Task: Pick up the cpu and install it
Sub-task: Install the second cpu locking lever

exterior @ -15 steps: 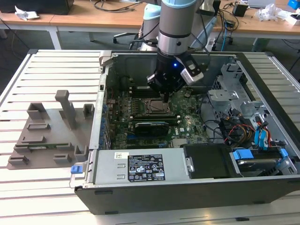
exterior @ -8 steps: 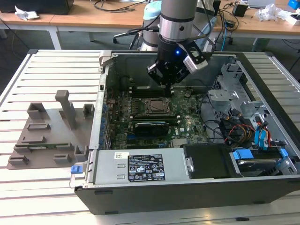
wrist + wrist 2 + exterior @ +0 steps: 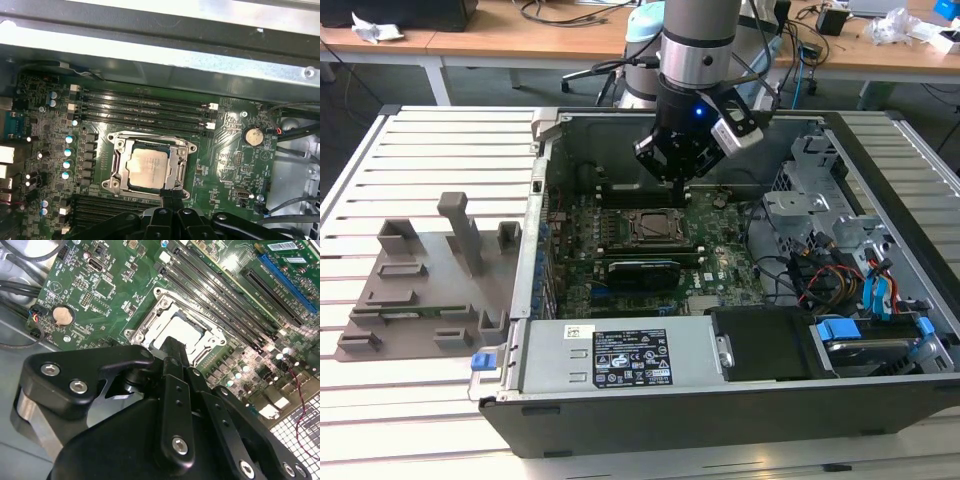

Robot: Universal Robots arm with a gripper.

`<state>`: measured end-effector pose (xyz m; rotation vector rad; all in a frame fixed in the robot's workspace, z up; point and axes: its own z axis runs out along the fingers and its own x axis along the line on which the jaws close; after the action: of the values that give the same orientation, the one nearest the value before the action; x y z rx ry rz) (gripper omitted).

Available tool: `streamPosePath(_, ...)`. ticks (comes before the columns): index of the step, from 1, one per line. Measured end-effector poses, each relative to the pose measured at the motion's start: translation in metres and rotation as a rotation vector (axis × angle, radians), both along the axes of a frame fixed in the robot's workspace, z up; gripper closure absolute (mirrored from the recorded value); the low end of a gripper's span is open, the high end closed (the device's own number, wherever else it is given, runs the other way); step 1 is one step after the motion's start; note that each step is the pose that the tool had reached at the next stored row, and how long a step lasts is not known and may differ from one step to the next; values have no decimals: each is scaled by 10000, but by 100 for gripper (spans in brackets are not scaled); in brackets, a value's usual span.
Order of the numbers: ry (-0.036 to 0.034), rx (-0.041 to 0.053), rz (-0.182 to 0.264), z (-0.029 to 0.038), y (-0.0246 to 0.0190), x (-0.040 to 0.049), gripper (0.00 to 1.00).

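The cpu (image 3: 146, 168) sits flat inside the socket (image 3: 150, 167) at the centre of the motherboard (image 3: 225, 150) in the first wrist view, so seating looks done. The gripper (image 3: 678, 172) hangs just above it in the open case (image 3: 720, 400), in the upper middle of the exterior view. Its fingers (image 3: 172, 352) look pressed together on nothing. The socket frame seems closed, though I cannot be sure.

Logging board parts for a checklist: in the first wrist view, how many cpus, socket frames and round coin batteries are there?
cpu: 1
socket frame: 1
coin battery: 1
Total: 3
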<state>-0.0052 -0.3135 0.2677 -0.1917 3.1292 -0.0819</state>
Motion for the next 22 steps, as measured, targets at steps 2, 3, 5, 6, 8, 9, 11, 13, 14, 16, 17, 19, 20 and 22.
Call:
streamPosePath(2,1,-3,2,2,-9,0,89)
streamPosePath(3,0,0,1,0,-16,0,89)
streamPosePath(5,0,-1,0,0,-36,0,89)
streamPosePath(6,1,-1,0,0,-71,0,89)
streamPosePath(8,0,0,0,-1,-116,0,89)
streamPosePath(9,0,0,0,-1,-146,0,89)
streamPosePath(11,0,0,0,-1,-204,0,89)
streamPosePath(13,0,0,0,-2,-241,0,89)
streamPosePath(14,0,0,0,-2,-262,0,89)
streamPosePath(16,0,2,0,-2,-297,0,89)
streamPosePath(17,0,5,0,-2,-352,0,89)
streamPosePath(19,0,13,0,-3,-415,0,89)
streamPosePath(20,0,19,0,-3,-432,0,89)
streamPosePath(22,0,49,0,-5,-484,0,89)
